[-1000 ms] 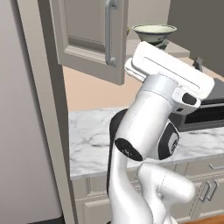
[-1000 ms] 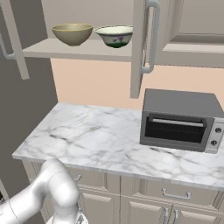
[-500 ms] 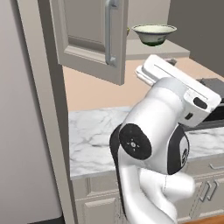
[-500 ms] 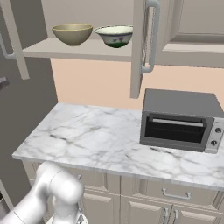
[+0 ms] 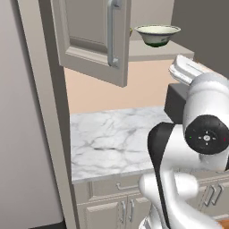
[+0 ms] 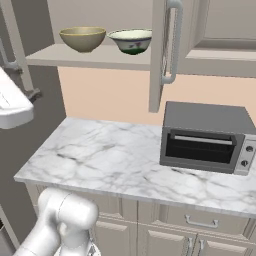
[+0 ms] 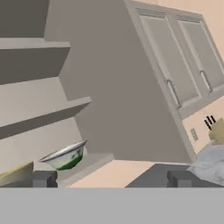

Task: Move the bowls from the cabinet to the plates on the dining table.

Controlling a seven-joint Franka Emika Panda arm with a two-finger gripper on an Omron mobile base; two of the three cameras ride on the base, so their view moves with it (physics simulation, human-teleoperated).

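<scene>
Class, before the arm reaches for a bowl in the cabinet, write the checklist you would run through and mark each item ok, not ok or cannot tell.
1. Cabinet door open: ok.
2. Bowls on the shelf, upright: olive bowl and green-footed bowl: ok.
3. Bowls apart enough to grasp one alone: cannot tell.
4. Gripper open and empty: ok.
5. Gripper at a bowl's rim: not ok, still short of the shelf.
6. Toaster oven clear of the reach path: cannot tell.
</scene>
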